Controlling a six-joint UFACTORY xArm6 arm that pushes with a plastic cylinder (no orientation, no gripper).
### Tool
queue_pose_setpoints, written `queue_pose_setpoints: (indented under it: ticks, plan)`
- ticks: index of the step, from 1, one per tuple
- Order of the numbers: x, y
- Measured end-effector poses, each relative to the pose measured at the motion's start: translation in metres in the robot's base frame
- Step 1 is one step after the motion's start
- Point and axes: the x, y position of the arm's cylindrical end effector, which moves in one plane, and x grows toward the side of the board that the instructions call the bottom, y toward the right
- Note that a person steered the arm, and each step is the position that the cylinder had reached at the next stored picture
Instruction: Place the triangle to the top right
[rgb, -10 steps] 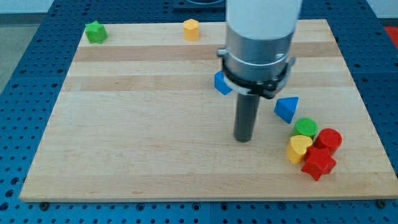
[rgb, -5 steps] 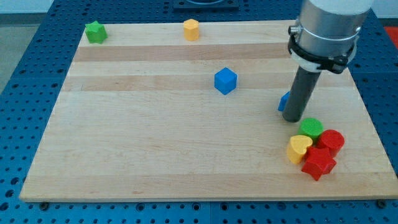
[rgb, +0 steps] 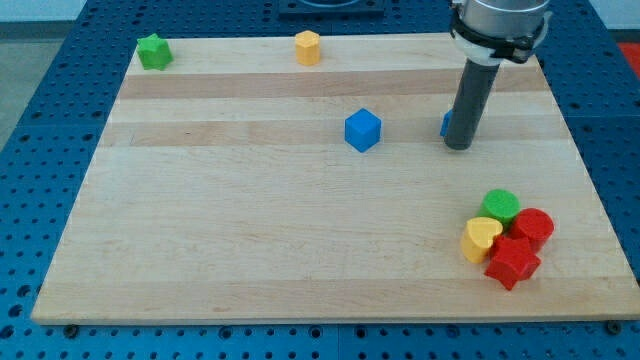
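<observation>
The blue triangle (rgb: 447, 124) is mostly hidden behind my rod; only a sliver of blue shows at the rod's left edge, at the right of the board's middle band. My tip (rgb: 459, 146) rests on the board just below and in front of it, touching it or very near. A blue cube (rgb: 363, 130) sits to the left of the tip, apart from it.
A cluster sits at the view's lower right: green cylinder (rgb: 500, 206), red cylinder (rgb: 533, 226), yellow heart (rgb: 481, 238), red star (rgb: 512, 263). A green star (rgb: 153, 51) lies at the top left, a yellow hexagon (rgb: 307, 46) at the top middle. The wooden board (rgb: 220, 220) bears all.
My rod swung from the board's middle to the right, came against the blue triangle and pushed it toward the view's top. The green and red cylinders shifted slightly to the right; the other blocks have not moved.
</observation>
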Motion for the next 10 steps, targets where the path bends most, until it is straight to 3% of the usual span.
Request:
queue_pose_setpoints:
  ticks: [8, 10]
  plan:
    - [-0.123, 0.01]
    - [-0.111, 0.012]
